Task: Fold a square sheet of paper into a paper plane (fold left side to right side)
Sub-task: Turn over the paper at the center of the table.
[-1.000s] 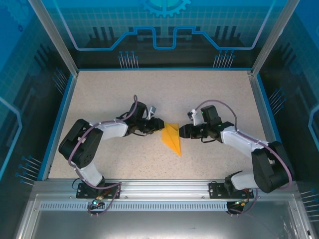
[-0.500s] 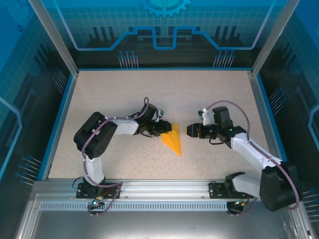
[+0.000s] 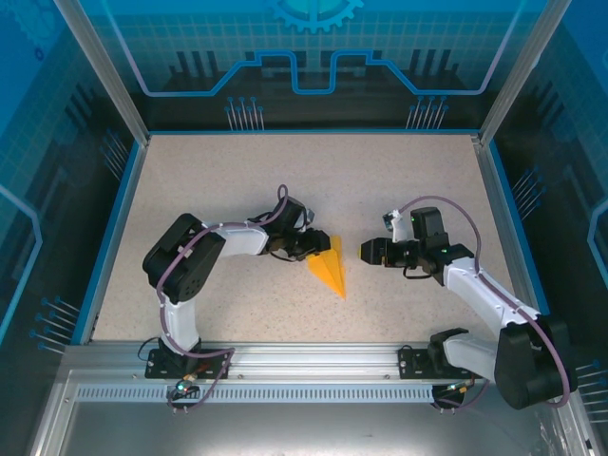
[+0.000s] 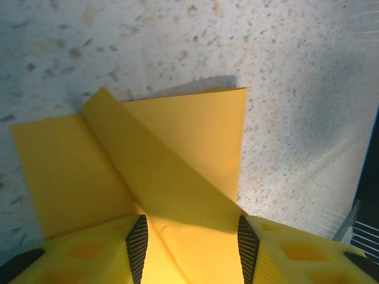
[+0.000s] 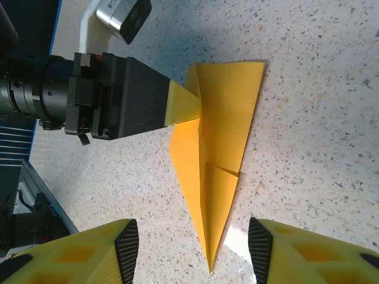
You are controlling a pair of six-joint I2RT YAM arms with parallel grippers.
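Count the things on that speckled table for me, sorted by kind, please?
Folded orange-yellow paper plane: 1
Black-and-white robot arms, ending in the left gripper and right gripper: 2
Total: 3

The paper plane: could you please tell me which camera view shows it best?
The right wrist view: the whole paper plane lies in frame, tip to tail, creases clear. The top external view shows it small and distant; the left wrist view crops it close up.
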